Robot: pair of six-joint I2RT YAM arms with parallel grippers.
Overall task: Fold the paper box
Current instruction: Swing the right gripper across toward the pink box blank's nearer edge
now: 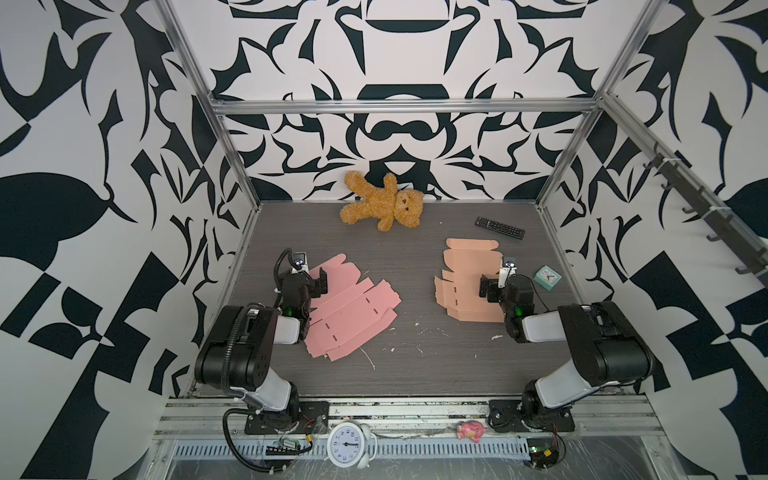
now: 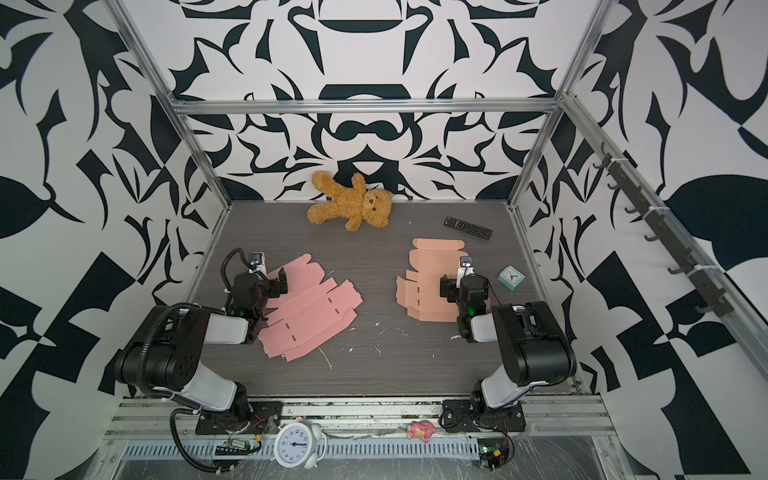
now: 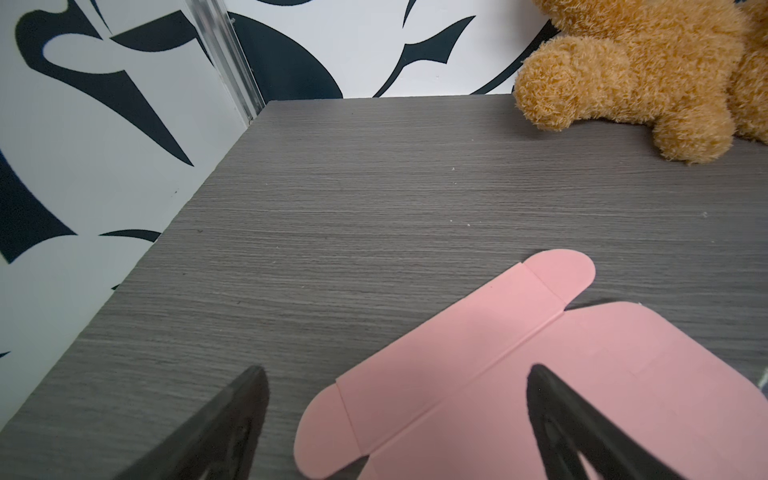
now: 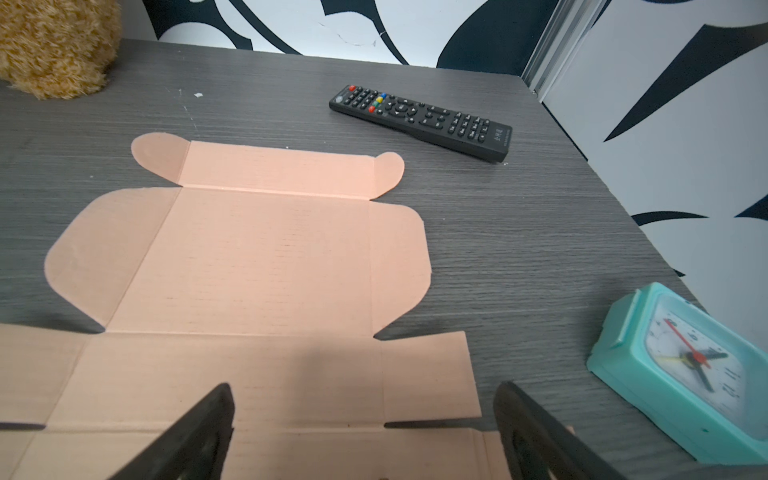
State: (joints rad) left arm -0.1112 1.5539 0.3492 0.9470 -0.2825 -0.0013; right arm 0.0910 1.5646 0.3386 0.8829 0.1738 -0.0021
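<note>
Two unfolded paper box blanks lie flat on the grey table. The pink blank [image 1: 353, 311] [image 2: 311, 316] is on the left, its rounded tabs showing in the left wrist view [image 3: 498, 374]. The peach blank [image 1: 461, 282] [image 2: 428, 282] [image 4: 257, 257] is on the right. My left gripper [image 1: 321, 282] [image 2: 281, 283] [image 3: 397, 369] hovers open over the pink blank's far left end, holding nothing. My right gripper [image 1: 484, 287] [image 2: 444, 289] [image 4: 363, 385] hovers open over the peach blank's right side, also holding nothing.
A brown teddy bear [image 1: 384, 203] lies against the back wall. A black remote [image 1: 500, 227] and a teal clock [image 1: 547, 277] sit at the right, near the peach blank. A white alarm clock [image 1: 348, 446] and a pink toy [image 1: 471, 431] rest on the front rail.
</note>
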